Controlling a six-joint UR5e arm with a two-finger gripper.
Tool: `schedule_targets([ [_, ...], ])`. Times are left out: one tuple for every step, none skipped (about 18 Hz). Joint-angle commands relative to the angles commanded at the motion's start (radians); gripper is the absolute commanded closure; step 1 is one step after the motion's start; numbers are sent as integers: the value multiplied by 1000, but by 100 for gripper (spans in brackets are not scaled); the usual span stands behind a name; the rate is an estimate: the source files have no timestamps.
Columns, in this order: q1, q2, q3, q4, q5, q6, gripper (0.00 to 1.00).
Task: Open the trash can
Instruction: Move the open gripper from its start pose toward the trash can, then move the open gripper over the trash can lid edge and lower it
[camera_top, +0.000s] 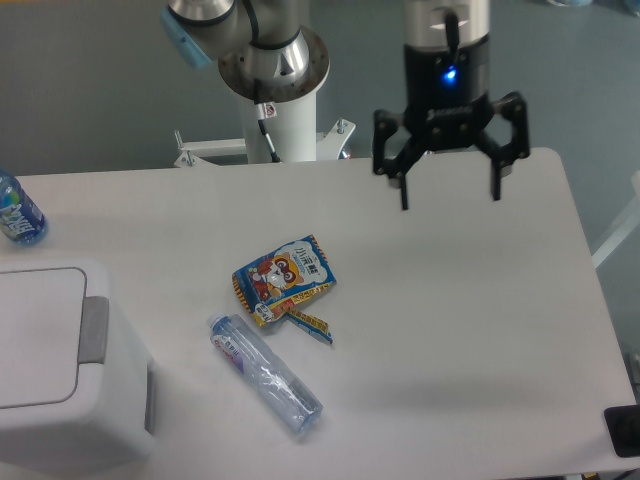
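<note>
The trash can (70, 420) is a large white boxy bin at the lower left, partly cut off by the frame. Its flat white lid (35, 335) lies shut, with a grey push-button strip (94, 329) along its right edge. My gripper (450, 195) hangs above the table's far right part, well away from the bin. Its black fingers (404, 185) are spread wide and hold nothing.
A colourful snack packet (284, 281) lies mid-table. An empty clear plastic bottle (264, 372) lies on its side in front of it. A blue-labelled bottle (15, 212) stands at the far left edge. The robot's base (275, 75) is at the back.
</note>
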Motion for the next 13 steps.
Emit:
schedule_targets([
  [-23,-5,0,0,-11,-14,0],
  [-39,-6,-5,0,-12,-32,0],
  [-43,-8,-11,2,-12,-66,0],
  [-48,-14,-11,5,-12,-121,0],
  [-60,-20,-11,6,-14,-196,0],
  [-78,-29,-8,9,-20,-269,0],
  [-101,-43,-5,34,-26,-323,0],
  [-115,-49,-11,60,-26,-354,0],
  [-131,-60,-14,78,-28,-370,0],
  [-149,-66,-12,84,-32,-382,0],
  [-160,-72,-14,84,-44,-397,0],
  [-171,-78,-14,84,-60,-413,0],
  [-178,-83,-14,89,-71,-423,0],
])
